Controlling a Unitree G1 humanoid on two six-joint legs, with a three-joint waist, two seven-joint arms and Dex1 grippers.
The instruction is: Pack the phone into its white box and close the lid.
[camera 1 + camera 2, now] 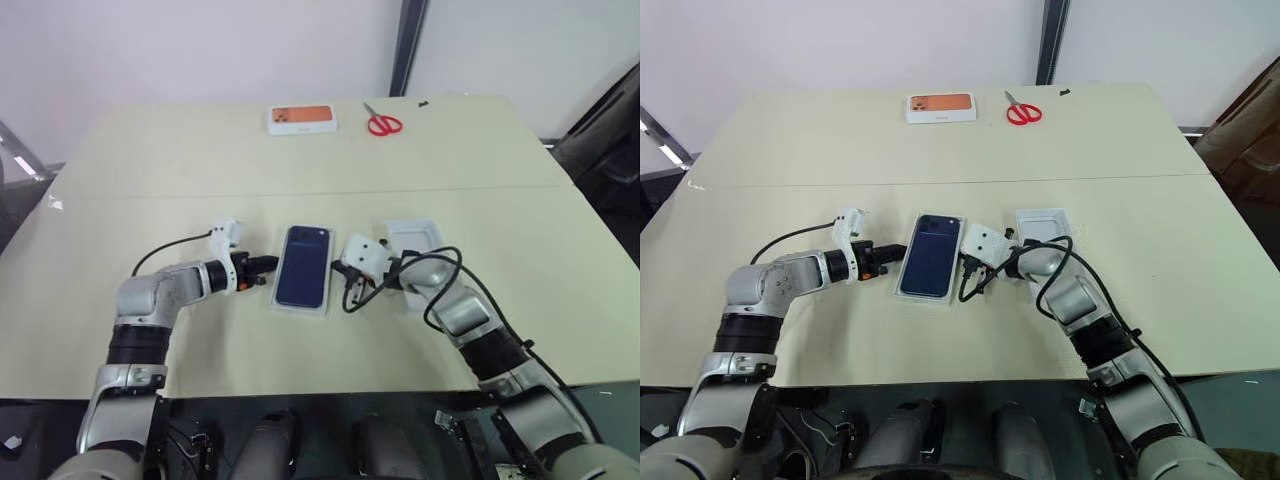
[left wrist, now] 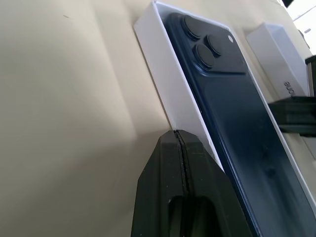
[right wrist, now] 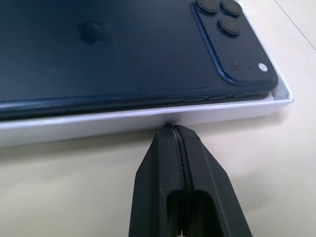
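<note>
Item: phone, lying back-up in the white box, centre frame. Left gripper and right gripper, fingers pressed shut and empty, tips against opposite long walls. Handling advice: squeeze evenly from both sides to square the box, without tipping it.

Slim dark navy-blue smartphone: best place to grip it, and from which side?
The slim dark navy-blue smartphone lies back-up inside the shallow white box, its long edges walled in. Probably take the raised camera-end corner from above; a side approach only meets the carton walls, where both shut grippers sit.
</note>
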